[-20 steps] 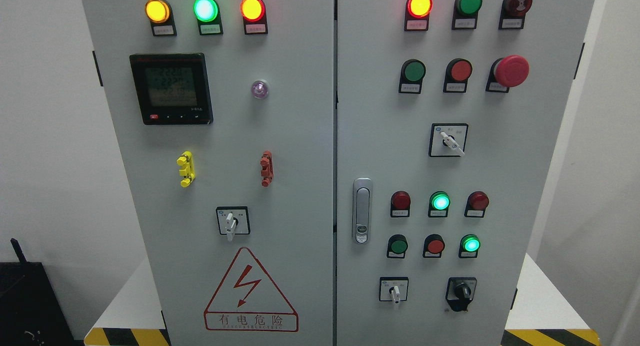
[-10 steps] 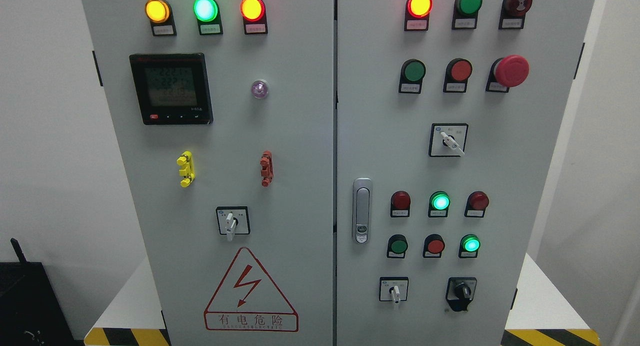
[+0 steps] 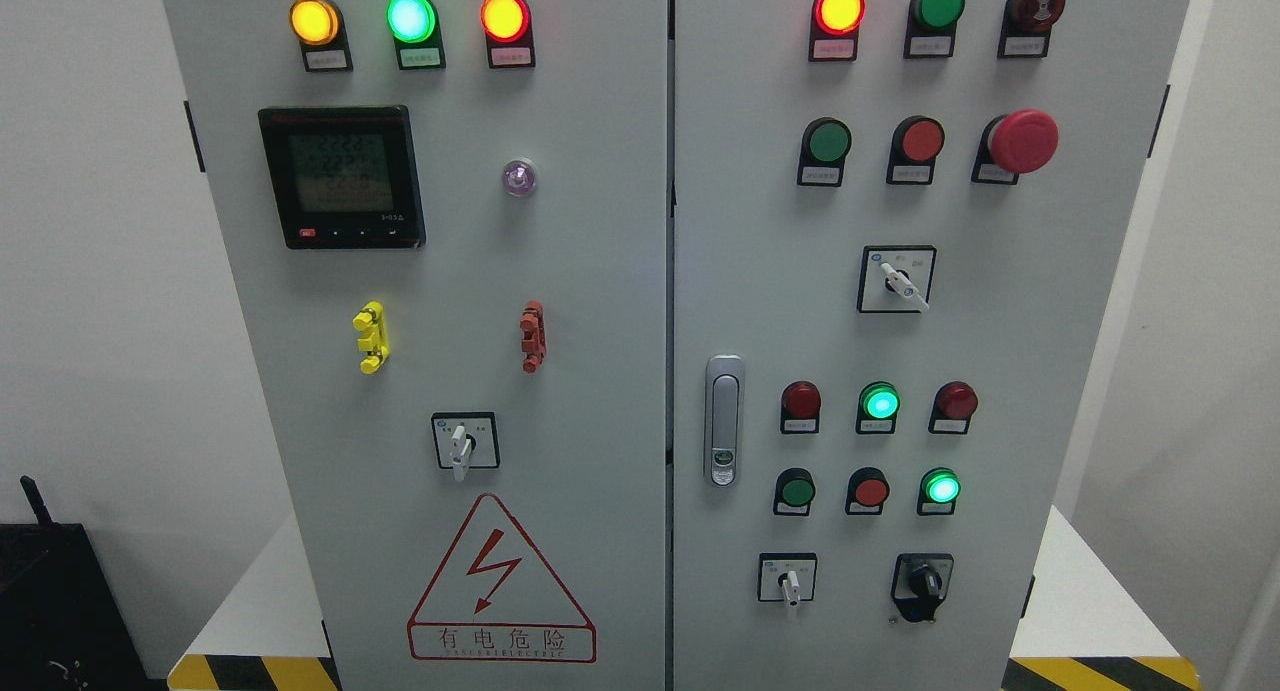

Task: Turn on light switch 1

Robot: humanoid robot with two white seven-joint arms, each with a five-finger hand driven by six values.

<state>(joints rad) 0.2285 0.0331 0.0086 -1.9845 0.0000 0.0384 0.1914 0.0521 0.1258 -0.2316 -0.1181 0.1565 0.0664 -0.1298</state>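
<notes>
1. The grey control cabinet is filling the head view, its two doors closed side by side and carrying all the controls.
2. On the left door, a yellow lamp, a green lamp and a red lamp are glowing above the digital meter.
3. Lower on that door, a white rotary switch is pointing down, just above the red warning triangle.
4. On the right door, a small white selector switch is sitting at the bottom, beside a black knob; which one is light switch 1 cannot be told, the labels being too small.
5. No robot hand is showing, so open or closed cannot be told.
</notes>
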